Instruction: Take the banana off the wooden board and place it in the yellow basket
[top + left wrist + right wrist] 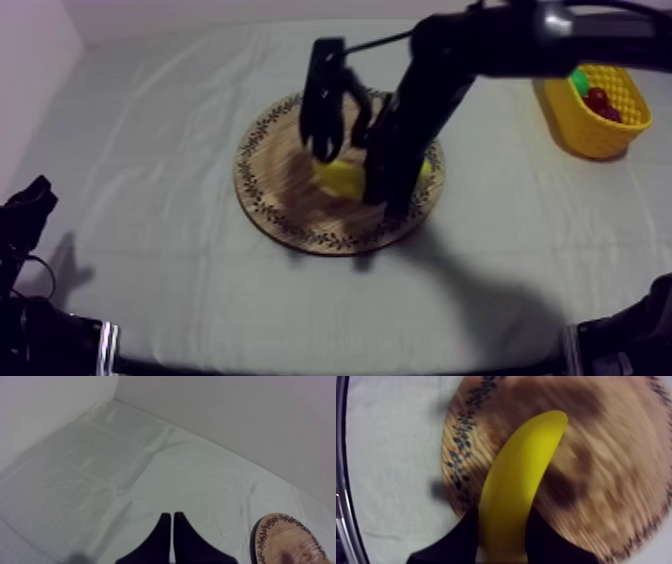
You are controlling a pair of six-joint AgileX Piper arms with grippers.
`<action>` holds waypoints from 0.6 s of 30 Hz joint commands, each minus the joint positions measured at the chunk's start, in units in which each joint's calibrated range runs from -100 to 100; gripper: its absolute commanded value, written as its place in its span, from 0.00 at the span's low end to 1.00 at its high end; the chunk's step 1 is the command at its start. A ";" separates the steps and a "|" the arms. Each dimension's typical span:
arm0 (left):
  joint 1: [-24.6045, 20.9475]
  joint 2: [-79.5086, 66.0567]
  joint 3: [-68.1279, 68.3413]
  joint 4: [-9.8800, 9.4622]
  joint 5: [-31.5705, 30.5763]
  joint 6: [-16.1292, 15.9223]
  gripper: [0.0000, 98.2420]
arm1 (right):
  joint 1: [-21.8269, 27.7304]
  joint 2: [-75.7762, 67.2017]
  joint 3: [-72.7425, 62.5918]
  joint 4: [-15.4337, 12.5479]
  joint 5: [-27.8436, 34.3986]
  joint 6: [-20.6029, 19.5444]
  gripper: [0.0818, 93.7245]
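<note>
Grey-white cloth [150, 120] covers the table. Left gripper [30, 205] sits low at the left edge in the top view, well apart from the round wooden board [262, 195]; in the left wrist view its fingers [164, 532] lie together as a narrow wedge with nothing between them, over bare cloth, with the board's patterned rim not far off.

Board lies about mid-table; banana [340, 178] is over its centre, inside the rim. Right arm [430, 100] comes in from the upper right and reaches down over the board; right gripper [335, 150] is at the banana. Right wrist view: the two black fingers [461, 538] are clamped around the middle of the banana, one on each flank, and one end points out across the wood grain. A dark shadow lies on the board beside the fruit; the banana hangs clear of the wood.

Yellow basket [600, 140] stands at the right side of the table, well apart from the board; a small red fruit [598, 98] lies inside it, with a green item [578, 80] beside it, kind not clear.
</note>
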 commanded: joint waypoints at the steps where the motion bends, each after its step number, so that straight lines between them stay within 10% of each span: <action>1: -0.01 0.04 0.00 -0.02 0.00 0.01 0.00 | 2.41 -6.38 -0.15 -0.15 1.45 -1.66 0.25; 18: -0.01 0.04 0.00 -0.02 0.00 0.01 0.00 | 26.56 -24.62 0.16 -2.18 1.98 -8.53 0.25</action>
